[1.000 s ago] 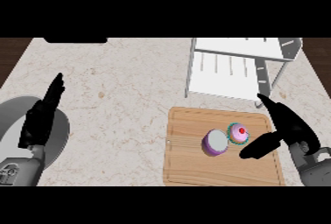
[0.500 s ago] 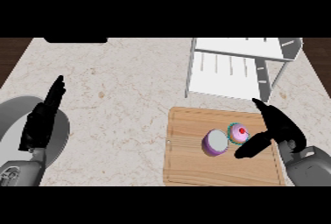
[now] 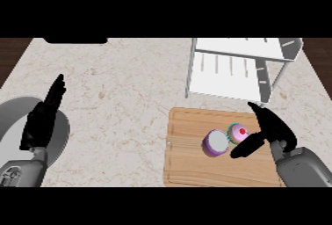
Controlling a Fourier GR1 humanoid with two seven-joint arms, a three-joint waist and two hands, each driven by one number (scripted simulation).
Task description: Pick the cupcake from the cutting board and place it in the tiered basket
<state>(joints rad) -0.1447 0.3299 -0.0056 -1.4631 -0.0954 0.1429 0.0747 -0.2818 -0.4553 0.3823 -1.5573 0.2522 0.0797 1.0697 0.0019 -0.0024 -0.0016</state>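
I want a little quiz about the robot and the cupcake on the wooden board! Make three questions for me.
1. True or false: the pink-topped cupcake with a red cherry lies on the wooden cutting board.
2. Which hand is beside the cupcake: A) black left hand, B) black right hand?
3. Fill in: the white tiered wire basket stands ____ the board in the head view.

Key: 1 true. 2 B; its fingers are open beside the cupcake, not curled round it. 3 above, meaning farther from the robot.
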